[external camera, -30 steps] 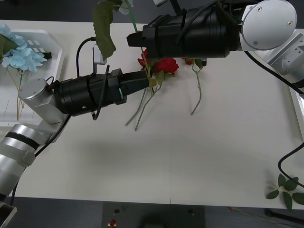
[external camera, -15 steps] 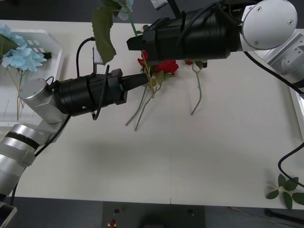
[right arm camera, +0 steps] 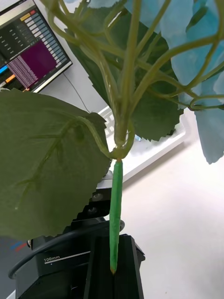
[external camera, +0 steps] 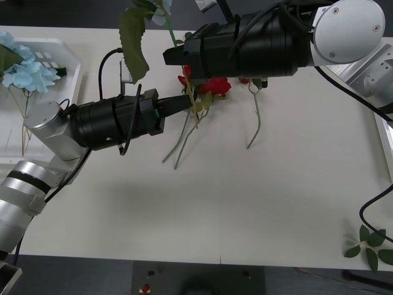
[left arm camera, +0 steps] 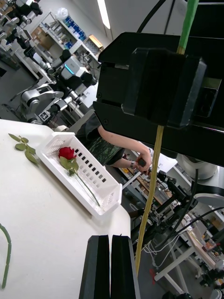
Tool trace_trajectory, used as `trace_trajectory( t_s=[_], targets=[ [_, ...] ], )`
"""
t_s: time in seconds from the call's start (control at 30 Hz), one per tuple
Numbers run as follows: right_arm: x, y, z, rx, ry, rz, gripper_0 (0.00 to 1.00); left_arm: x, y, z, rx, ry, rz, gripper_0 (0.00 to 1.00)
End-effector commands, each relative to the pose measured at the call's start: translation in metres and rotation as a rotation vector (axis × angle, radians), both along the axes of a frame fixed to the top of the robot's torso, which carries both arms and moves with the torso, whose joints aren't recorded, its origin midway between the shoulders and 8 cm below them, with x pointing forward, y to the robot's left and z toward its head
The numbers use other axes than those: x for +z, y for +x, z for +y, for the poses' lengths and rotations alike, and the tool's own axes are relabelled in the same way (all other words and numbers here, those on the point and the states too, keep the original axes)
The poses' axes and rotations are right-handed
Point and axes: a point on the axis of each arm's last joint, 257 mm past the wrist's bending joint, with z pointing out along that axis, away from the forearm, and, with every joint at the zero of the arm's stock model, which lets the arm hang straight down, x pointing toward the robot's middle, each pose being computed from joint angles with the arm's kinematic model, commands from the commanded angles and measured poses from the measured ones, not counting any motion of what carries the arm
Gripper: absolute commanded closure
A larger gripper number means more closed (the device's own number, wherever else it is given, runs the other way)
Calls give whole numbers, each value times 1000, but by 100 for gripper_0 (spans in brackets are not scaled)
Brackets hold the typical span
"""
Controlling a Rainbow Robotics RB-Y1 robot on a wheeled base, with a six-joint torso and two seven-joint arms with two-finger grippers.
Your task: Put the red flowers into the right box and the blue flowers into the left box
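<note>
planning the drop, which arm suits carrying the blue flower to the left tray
Right: the right gripper clamps the pale blue artificial flower by its stem. The left gripper, nearer the white ribbed plastic tray, has empty shut jaws.

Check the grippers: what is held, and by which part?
The right gripper holds a blue flower by its stem. The left gripper is shut beside that stem, holding nothing.

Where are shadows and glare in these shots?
Front view: soft shadow on the table beneath the arm of the left gripper; left wrist view: ceiling light glares above the right gripper; right wrist view: monitor glows behind the blue flower.
</note>
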Motion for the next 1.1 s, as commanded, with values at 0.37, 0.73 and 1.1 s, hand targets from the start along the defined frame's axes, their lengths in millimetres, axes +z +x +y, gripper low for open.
trace_trajectory(
  t_s=[0.37, 0.73, 1.1],
  targets=[
    [15, 4, -15, -22, -16, 0, 100, 14, -5, -6, -10, -7, -61, 81],
    [14, 4, -15, -23, -18, 5, 100, 39, -5, -5, -13, -114, -40, 0],
    [10, -2, -9, -6, -26, 23, 100, 27, -7, -22, -15, -86, -35, 0]
  ],
)
